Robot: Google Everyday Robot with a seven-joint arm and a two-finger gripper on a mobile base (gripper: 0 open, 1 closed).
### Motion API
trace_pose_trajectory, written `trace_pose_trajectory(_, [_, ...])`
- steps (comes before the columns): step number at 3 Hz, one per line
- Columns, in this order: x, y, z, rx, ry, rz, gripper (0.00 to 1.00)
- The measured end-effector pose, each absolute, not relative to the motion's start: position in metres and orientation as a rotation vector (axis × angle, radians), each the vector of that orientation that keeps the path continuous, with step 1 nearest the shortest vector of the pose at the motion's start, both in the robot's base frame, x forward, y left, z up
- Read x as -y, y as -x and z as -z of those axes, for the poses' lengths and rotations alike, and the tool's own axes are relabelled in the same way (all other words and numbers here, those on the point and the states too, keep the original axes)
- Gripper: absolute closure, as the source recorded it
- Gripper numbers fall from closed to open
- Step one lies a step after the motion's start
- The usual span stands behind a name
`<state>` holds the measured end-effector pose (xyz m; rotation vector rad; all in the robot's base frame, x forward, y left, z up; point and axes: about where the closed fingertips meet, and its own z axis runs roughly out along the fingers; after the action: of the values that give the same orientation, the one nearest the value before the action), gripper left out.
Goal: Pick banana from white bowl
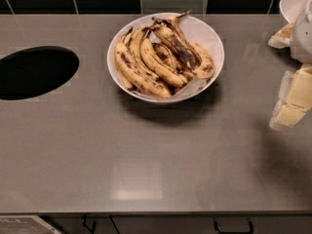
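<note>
The white bowl [208,32] stands at the back middle of the grey counter, lined with thin white paper. It holds several overripe bananas [139,73], yellow with dark brown-black spots and dark stems, heaped and overlapping. My gripper [287,69] is at the right edge of the view, to the right of the bowl and well apart from it. Its two cream-yellow fingers [294,100] are spread apart with nothing between them. Most of the rest of the arm is out of view.
A round black hole [36,72] is cut into the counter at the left. My arm's white casing [294,1] shows partly at the top right corner. Dark tiles run along the back wall. The counter's front edge with drawer handles [233,226] is at the bottom.
</note>
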<state>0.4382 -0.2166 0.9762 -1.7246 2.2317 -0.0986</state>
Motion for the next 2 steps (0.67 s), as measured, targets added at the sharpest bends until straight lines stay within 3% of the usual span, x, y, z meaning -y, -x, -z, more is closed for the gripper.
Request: trace_pose_trajectory(2, [0.188,-0.463,-0.991,-2.17,1.758,0.133,0.0])
